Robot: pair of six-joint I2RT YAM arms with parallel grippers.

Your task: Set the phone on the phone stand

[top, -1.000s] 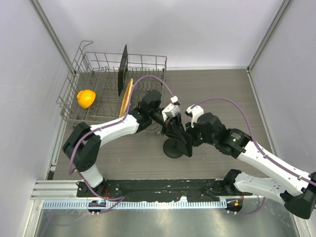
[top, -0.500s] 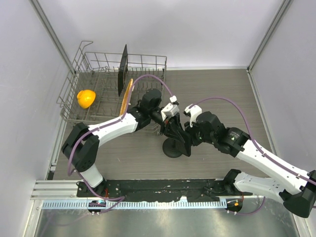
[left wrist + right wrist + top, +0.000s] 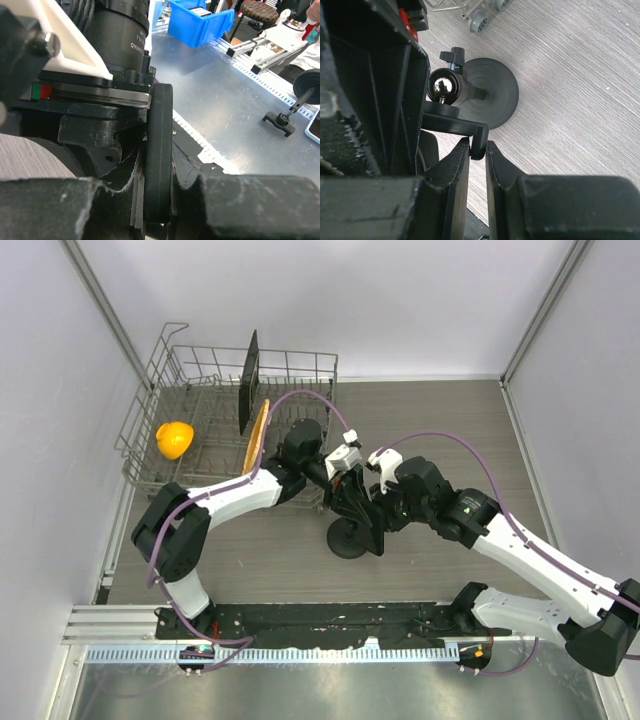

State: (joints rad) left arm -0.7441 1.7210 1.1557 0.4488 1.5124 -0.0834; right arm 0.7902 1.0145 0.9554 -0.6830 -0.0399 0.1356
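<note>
The phone stand (image 3: 346, 538) stands on the wooden table, its round disc base (image 3: 492, 95) below a ball joint (image 3: 444, 87) and a knob (image 3: 452, 55). My right gripper (image 3: 477, 145) is shut on the small upturned lip of the stand's flat cradle (image 3: 452, 125); in the top view my right gripper (image 3: 380, 525) sits just right of the base. My left gripper (image 3: 160, 182) is shut on the phone (image 3: 159, 145), seen edge-on as a thin black slab. In the top view my left gripper (image 3: 350, 498) holds it right above the stand, against the right gripper.
A wire dish rack (image 3: 190, 365) stands at the back left with an orange cup (image 3: 174, 439), an upright black square plate (image 3: 248, 380) and a yellow plate (image 3: 256, 435). Its wheels (image 3: 480, 12) are close behind the stand. Walls close in both sides.
Both grippers and the stand have shifted slightly to the left and back together. Both grips are unchanged.
</note>
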